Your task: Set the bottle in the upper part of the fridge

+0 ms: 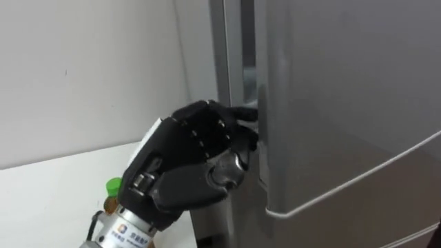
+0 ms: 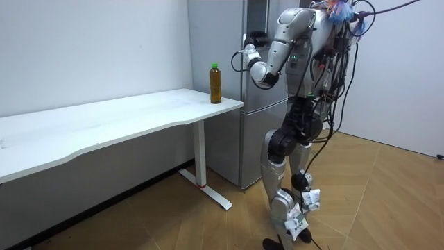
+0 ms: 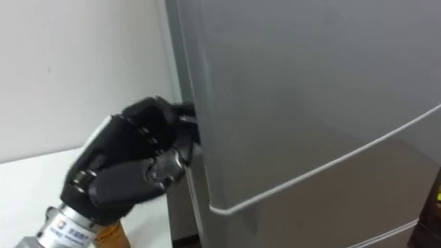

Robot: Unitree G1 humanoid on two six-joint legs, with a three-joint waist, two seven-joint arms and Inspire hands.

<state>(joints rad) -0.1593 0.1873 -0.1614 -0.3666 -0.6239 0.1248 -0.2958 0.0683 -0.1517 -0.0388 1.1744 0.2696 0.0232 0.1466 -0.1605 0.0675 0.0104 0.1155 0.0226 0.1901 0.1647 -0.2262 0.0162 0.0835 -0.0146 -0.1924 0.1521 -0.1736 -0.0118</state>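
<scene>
The bottle [image 2: 216,83], amber with a green cap [image 1: 112,185], stands upright on the white table's [image 2: 125,118] end nearest the fridge. My left hand [image 1: 186,158] is raised at the upper fridge door [image 1: 344,89], with its fingers curled into the recess at the door's left edge. The fingertips are partly hidden behind that edge in the right eye view. A dark gap runs along the edge above the hand. The bottle sits just below and behind my left wrist, untouched.
The grey fridge [image 2: 253,139] stands against the white wall, right beside the table end. A seam [image 3: 331,165] separates its upper door from the lower one. I stand upright on the wooden floor [image 2: 374,208], close in front of the fridge.
</scene>
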